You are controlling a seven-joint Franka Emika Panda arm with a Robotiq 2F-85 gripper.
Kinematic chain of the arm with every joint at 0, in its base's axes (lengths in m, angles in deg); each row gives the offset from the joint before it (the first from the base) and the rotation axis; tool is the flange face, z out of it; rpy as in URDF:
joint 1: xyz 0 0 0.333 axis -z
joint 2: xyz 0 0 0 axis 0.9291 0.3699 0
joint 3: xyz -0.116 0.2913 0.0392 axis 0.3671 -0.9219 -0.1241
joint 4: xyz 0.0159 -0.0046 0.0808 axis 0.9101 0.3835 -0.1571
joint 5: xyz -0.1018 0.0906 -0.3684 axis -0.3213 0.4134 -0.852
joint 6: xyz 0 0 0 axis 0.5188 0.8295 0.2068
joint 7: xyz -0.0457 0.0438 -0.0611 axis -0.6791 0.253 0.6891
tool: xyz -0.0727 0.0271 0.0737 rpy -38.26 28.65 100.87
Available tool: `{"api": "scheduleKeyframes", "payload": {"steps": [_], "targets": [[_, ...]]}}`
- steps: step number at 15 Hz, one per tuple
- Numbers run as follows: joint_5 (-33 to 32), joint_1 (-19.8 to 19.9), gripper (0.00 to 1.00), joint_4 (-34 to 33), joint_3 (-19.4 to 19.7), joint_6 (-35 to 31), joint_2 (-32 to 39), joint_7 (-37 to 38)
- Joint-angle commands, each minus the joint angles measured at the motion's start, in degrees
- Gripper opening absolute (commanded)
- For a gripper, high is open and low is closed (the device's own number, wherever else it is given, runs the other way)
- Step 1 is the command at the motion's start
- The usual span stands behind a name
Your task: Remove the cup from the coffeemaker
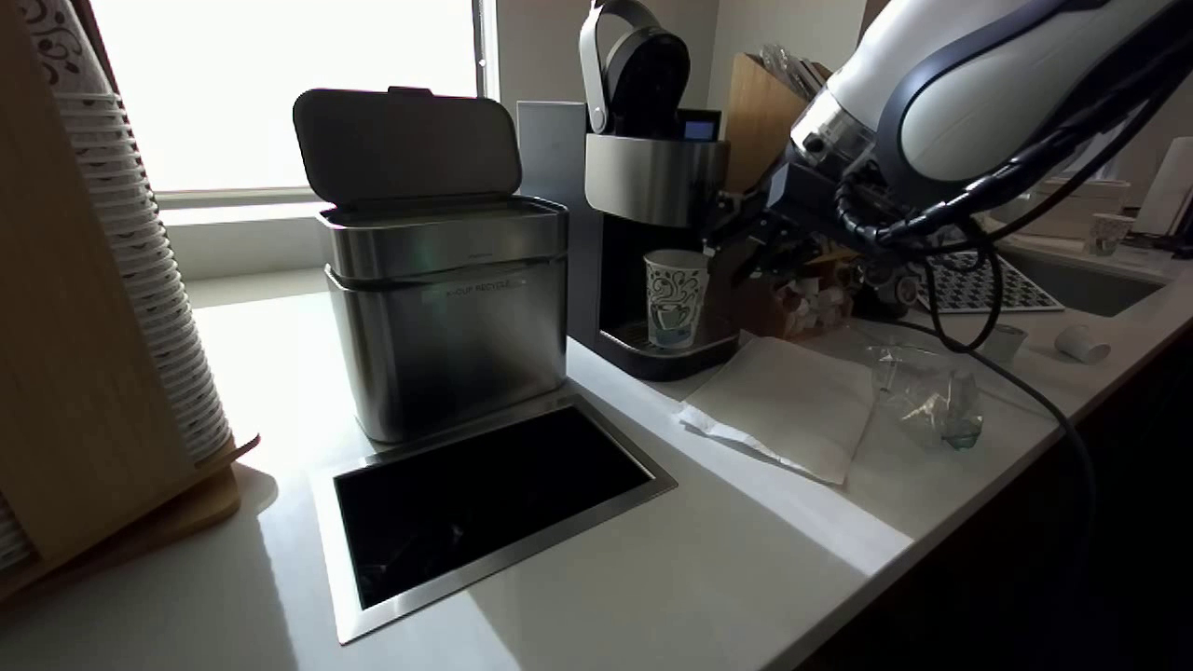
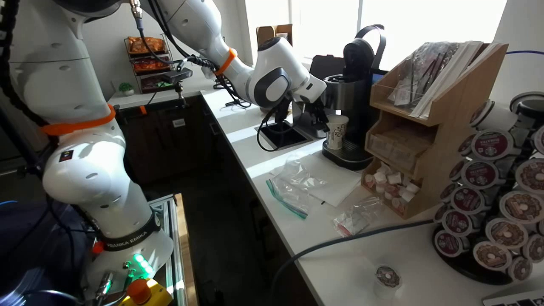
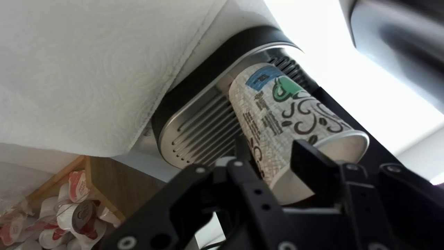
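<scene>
1. The cup (image 3: 284,118) stands upright on the slotted drip tray (image 3: 204,128) of the coffeemaker (image 2: 350,93), its rim near the machine's steel overhang (image 1: 648,182). Whether it holds liquid I can't tell, so I would treat it as full.
2. My claw (image 3: 270,144) is spread apart, with no grip on the cup. In the wrist view one of my fingers (image 3: 312,166) overlaps the cup's mouth and its partner shows beside the printed wall; whether either touches paper, or reaches inside, I can't tell.
3. I judge the step in hand to be settling the grasp. I should have the cup midway between my fingers before closing, then squeeze gently: thin paper will likely dent under a hard pinch.
4. Next I'd lift just enough to leave the tray, since a high lift could knock the rim on the overhang, and draw the cup level, out and away from the machine.
5. That way out seems to cross the paper towel (image 1: 792,401), which lies on the table (image 1: 652,559) just beside the tray; I should not let it drag along.
6. The wooden organizer (image 2: 446,142) stands near the coffeemaker too, so I'd watch my clearance on that side.
</scene>
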Motion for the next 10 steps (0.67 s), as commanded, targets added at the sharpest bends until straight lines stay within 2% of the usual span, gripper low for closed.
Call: {"api": "scheduleKeyframes", "payload": {"steps": [1,2,3,7,10], "targets": [[2.8,0.5,0.60,-0.2,-0.8,-1.9,1.8,-1.0],[3.2,0.6,0.60,-0.2,-0.8,-2.3,2.1,-1.1],[3.9,0.7,0.65,-0.2,-1.1,-2.5,2.3,-1.4],[5.0,1.1,0.96,-0.1,-1.8,-3.6,2.7,-2.0],[6.9,1.7,1.00,0.2,-3.2,-2.7,2.1,-3.7]]}}
